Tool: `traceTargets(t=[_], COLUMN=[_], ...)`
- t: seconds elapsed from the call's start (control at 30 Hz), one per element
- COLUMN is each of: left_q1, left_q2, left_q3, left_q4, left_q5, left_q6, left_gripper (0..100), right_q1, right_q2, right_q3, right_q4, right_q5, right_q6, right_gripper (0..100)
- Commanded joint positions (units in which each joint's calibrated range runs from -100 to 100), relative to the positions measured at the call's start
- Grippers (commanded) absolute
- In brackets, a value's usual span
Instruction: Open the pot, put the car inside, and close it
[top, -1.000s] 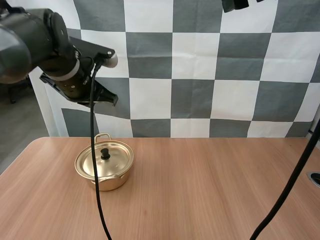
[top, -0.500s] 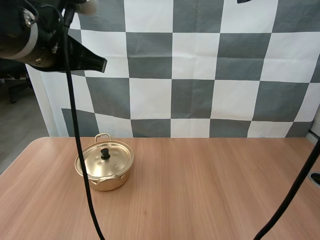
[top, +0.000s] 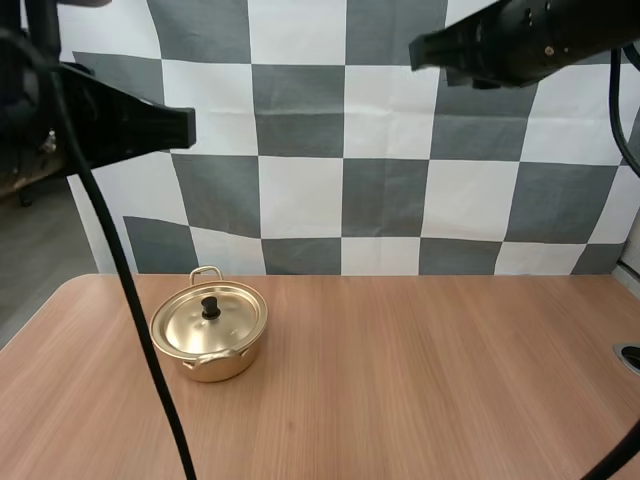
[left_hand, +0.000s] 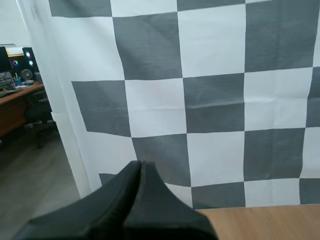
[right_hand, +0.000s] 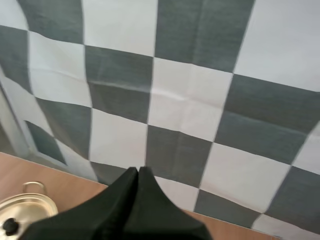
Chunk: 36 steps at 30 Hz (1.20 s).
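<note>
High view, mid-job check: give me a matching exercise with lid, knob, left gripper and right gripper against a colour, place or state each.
1 lid
2 knob
3 left gripper
4 right gripper

A black
B shut, high above the pot's side of the table
C gold, seated on the pot
D shut, high above the table's other side

Pairs: 1-C, 2-A, 3-B, 4-D

This is probably a robot lab or test room, though I cannot be sure from what shows here. Two black robot arms, the left arm (top: 110, 125) and the right arm (top: 540, 40), hang high over a plain wooden table (top: 420, 380). A small golden pot (top: 209, 345) stands near the table's back left corner, its lid (top: 190, 325) on.
</note>
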Motion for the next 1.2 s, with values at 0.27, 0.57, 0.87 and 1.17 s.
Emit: traceTargets(t=[0.27, 0.57, 0.87, 1.17], left_q1=[-0.09, -0.09, -0.12, -0.12], left_q2=[-15.3, -21.8, -22.7, -22.7], left_q3=[43.5, 62.4, 62.4, 62.4], left_q4=[0.1, -2.0, -4.6, -4.3], left_q5=[-43.5, -64.7, -46.7, -34.9], left_q6=[-2.9, -4.4, -4.4, -4.4], left_gripper=[0, 0, 0, 0], right_q1=[3.2, 12.1, 15.1, 15.1], right_q2=[-0.3, -3.8, -7.3, -8.6], right_q3=[17.1, 23.0, 33.5, 48.6], right_q4=[-12.1, -26.1, -43.5, -53.5], right_q5=[-21.9, -30.0, -44.5, -52.9], right_q6=[1.4, 19.9, 32.5, 37.4], right_gripper=[0, 0, 0, 0])
